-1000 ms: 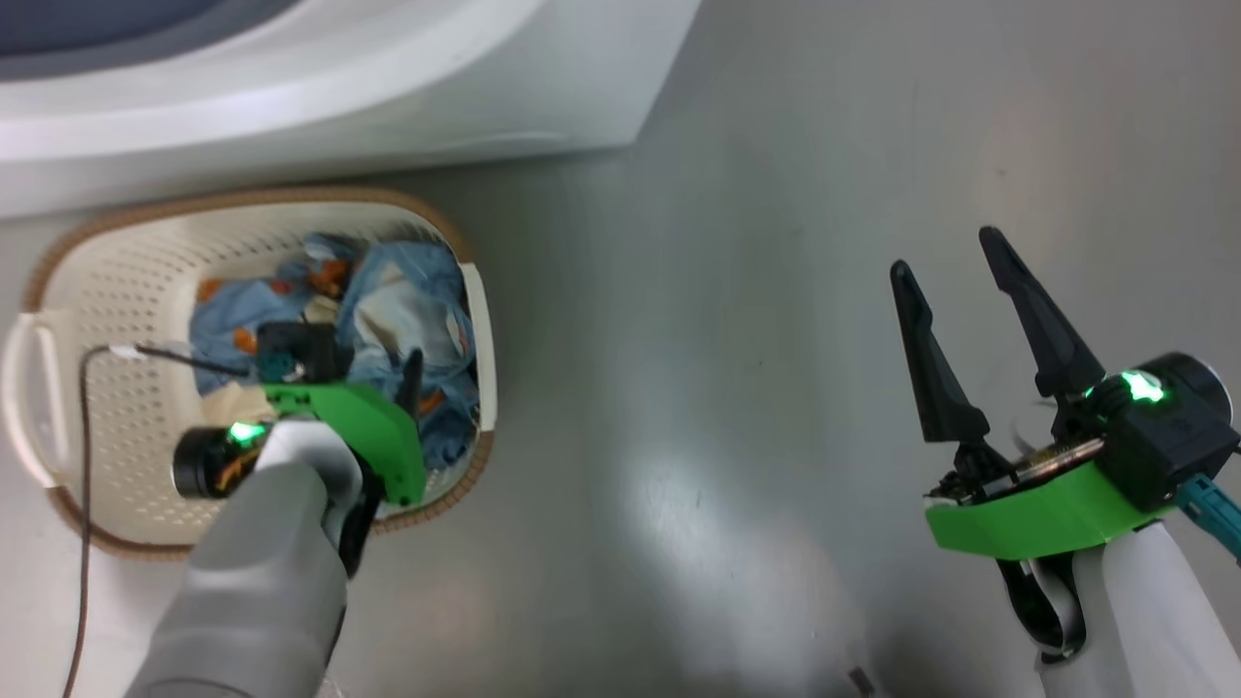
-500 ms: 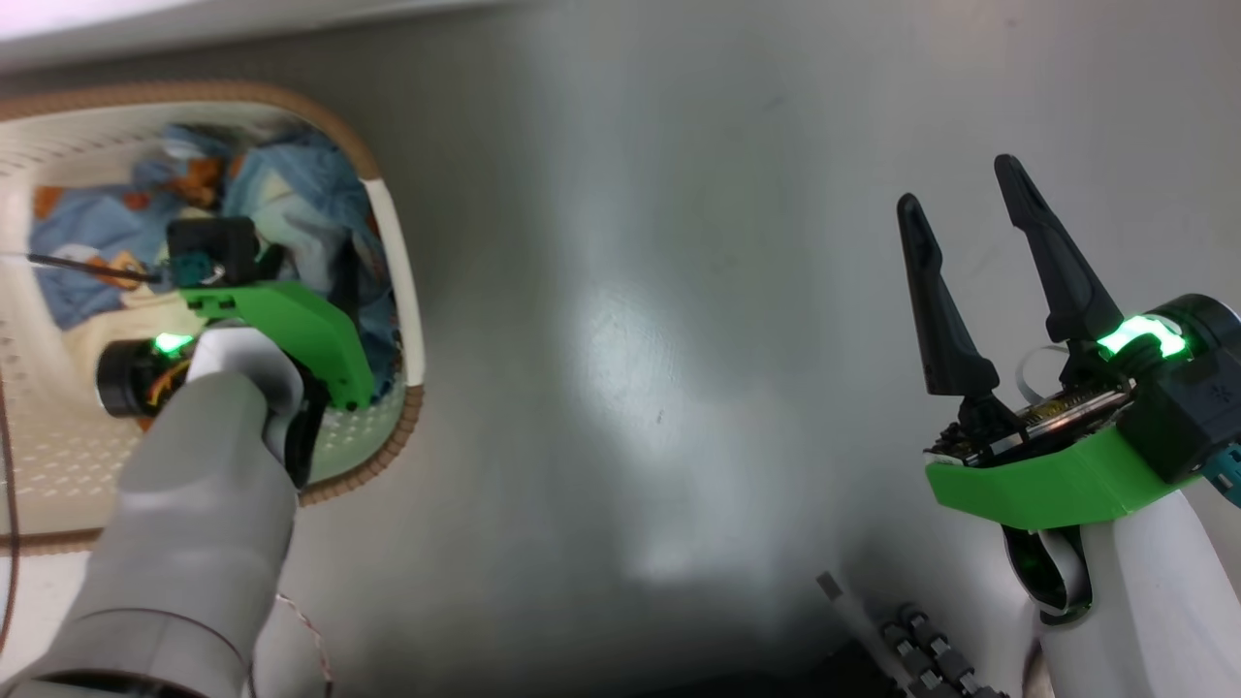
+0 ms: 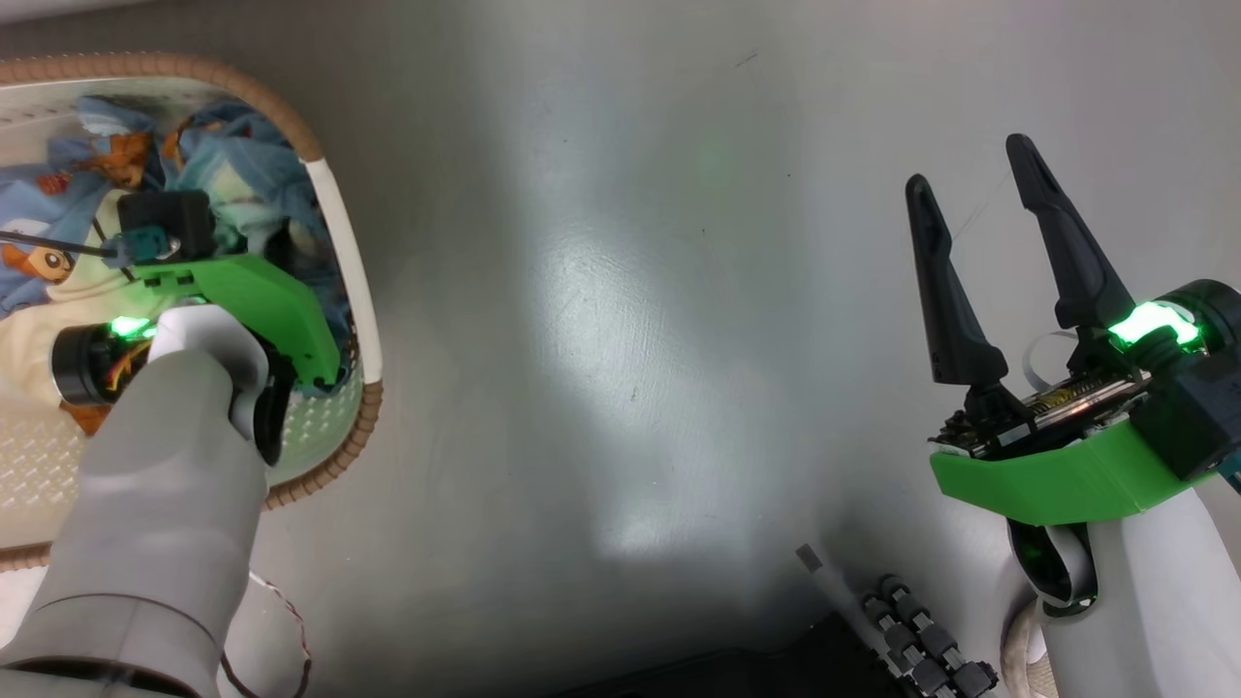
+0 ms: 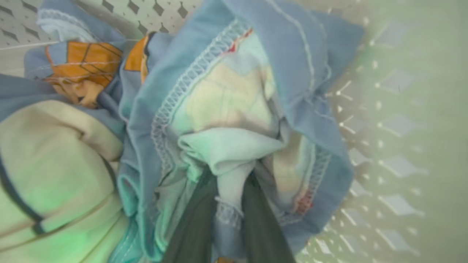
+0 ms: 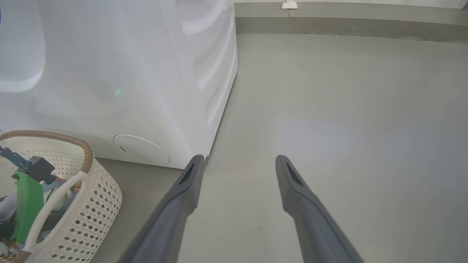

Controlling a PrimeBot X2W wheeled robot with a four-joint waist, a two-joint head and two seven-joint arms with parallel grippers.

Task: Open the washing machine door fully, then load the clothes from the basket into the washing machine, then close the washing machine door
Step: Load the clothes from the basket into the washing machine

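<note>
Fingers (image 3: 945, 301) of the right gripper (image 3: 968, 167) stand wide apart and hold nothing in the head view, above the bare grey floor (image 3: 601, 291) on the right. At the far left the left arm's green wrist mount (image 3: 252, 301) reaches down into the basket (image 3: 334, 223), over the clothes (image 3: 58, 194); its fingers are hidden there.

Seen from the left wrist, the left gripper (image 4: 232, 175) has its fingers (image 4: 193, 226) drawn narrow, pinching a pale-blue fold of the clothes (image 4: 226, 91) with the basket's perforated wall (image 4: 384, 128) off to the right.

From the right wrist, the right gripper (image 5: 239, 159) is spread wide over the floor (image 5: 329, 109). The washing machine (image 5: 109, 73) stands at the far left, its round lower cover (image 5: 142, 149) facing the basket (image 5: 98, 197) just in front of it.
</note>
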